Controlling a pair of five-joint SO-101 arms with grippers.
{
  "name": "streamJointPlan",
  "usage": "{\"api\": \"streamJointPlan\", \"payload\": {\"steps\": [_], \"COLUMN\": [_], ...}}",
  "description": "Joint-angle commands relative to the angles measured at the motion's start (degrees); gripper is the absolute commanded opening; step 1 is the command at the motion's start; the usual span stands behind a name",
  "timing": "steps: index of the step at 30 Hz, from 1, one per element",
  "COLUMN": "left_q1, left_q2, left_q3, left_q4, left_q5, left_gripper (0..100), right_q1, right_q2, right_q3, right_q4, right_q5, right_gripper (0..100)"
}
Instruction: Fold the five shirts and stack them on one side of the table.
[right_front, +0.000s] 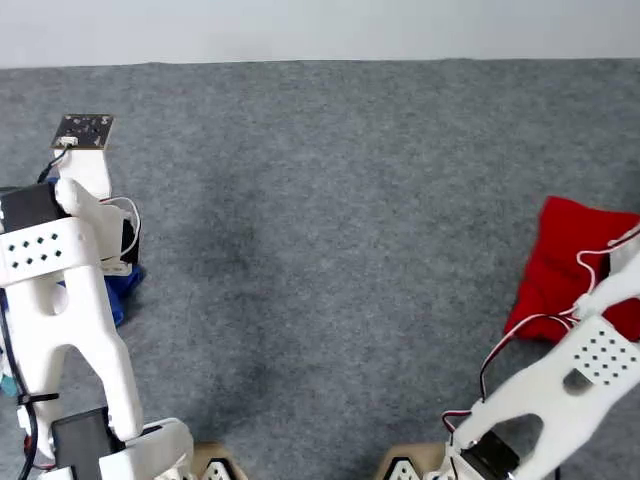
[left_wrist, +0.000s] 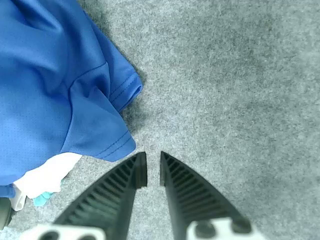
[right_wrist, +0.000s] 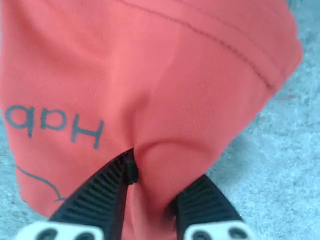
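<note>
The left arm (right_front: 60, 300) stands closest to the lens, a white limb rising from the near left corner of the grey tabletop (right_front: 330, 220) and stretching toward the far left. The left hand (left_wrist: 150, 172) points down at bare grey surface. Its two ribbed black fingers (left_wrist: 122, 187) are drawn almost together, with only a thin slit between the tips and nothing held in them. The blue shirt (left_wrist: 45, 85) lies at the left edge of the tabletop. From above it is mostly hidden under the arm, with a dark blue corner (right_front: 125, 290) peeking out on the arm's right side. Its stitched hem lies near the fingertips without touching them. A bit of white cloth (left_wrist: 47, 175) and a scrap of teal cloth (left_wrist: 45, 199) stick out from beneath the blue fabric.

A pale wall (right_front: 320, 30) runs along the far edge of the tabletop.

On the right, the red shirt (right_front: 565, 265) sits bunched at the right edge, about halfway between near and far. The right arm (right_front: 570, 385) comes up from the near edge and leans out over it, red and white wires (right_front: 590, 265) trailing across the cloth. The right hand (right_wrist: 152, 182) is clamped on the red shirt (right_wrist: 150, 75), with a raised fold of fabric pinched between its black fingers (right_wrist: 107, 192). Dark handwritten marks (right_wrist: 55, 125) show on the red cloth beside the pinch
</note>
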Motion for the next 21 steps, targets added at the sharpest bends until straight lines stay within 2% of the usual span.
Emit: {"api": "streamJointPlan", "payload": {"steps": [1, 5, 14, 16, 21], "left_q1": [-0.09, -0.09, 0.00, 0.00, 0.00], "left_q2": [-2.11, -2.11, -2.02, -2.02, -2.02], "left_q3": [-0.40, -0.40, -0.40, -0.40, -0.40], "left_q4": [1.23, 1.23, 1.14, 1.05, 1.14], "left_q5": [0.00, -0.26, -0.26, -0.26, -0.26], "left_gripper": [6, 6, 6, 6, 6], "right_q1": [3.03, 3.56, -2.24, -5.32, -13.41], "right_q2": [-4.79, -10.68, -17.45, -17.45, -17.45], "right_q3": [-2.55, -2.55, -2.29, 0.44, 9.14], "right_q4": [2.59, 2.59, 2.59, 2.42, 1.98], "right_q5": [-0.79, -6.07, -7.30, -7.30, -7.30], "right_gripper": [18.1, 31.5, 31.7, 25.7, 0.0]}}
